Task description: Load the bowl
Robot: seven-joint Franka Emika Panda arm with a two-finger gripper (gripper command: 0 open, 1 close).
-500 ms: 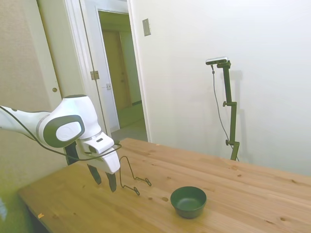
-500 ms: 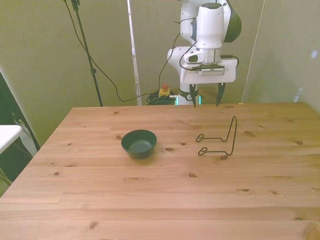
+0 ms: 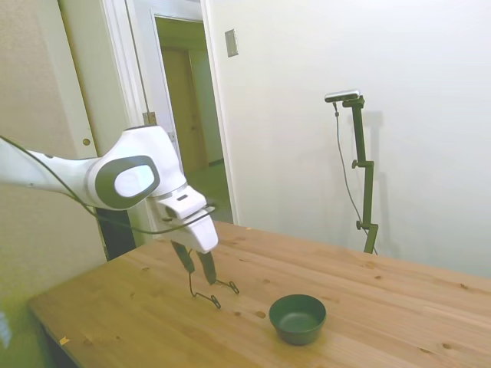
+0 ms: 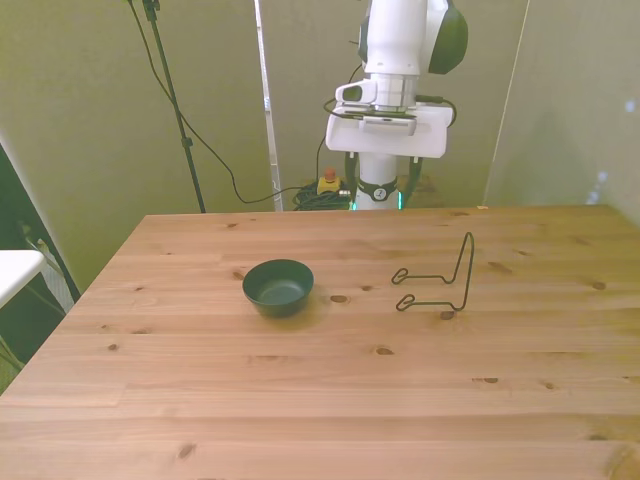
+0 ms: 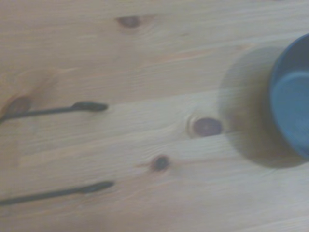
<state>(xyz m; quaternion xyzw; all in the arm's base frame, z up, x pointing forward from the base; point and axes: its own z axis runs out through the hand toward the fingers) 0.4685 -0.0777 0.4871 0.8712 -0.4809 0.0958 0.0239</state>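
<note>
The bowl (image 4: pixel 278 287) is small, round and dark green, and it stands empty on the wooden table (image 4: pixel 300 400); it also shows in the side view, bowl (image 3: pixel 298 318), and at the edge of the wrist view, bowl (image 5: pixel 292 111). My gripper (image 3: pixel 201 274) hangs open and empty above the table, over the thin black wire rack (image 3: pixel 212 292) and well short of the bowl. In the front view the gripper (image 4: pixel 383 178) is high above the table, in front of its far edge, between bowl and rack (image 4: pixel 442 282). The wrist view shows the rack's two feet (image 5: pixel 72 107).
The wire rack stands upright to the front view's right of the bowl, about a hand's width from it. Cables and a red button (image 4: pixel 327 181) lie on the floor behind the table. An open doorway (image 3: pixel 192 115) is behind the arm.
The gripper has risen and swung toward the front view's left, now above the rack and nearer the bowl. Bowl and rack have not moved.
</note>
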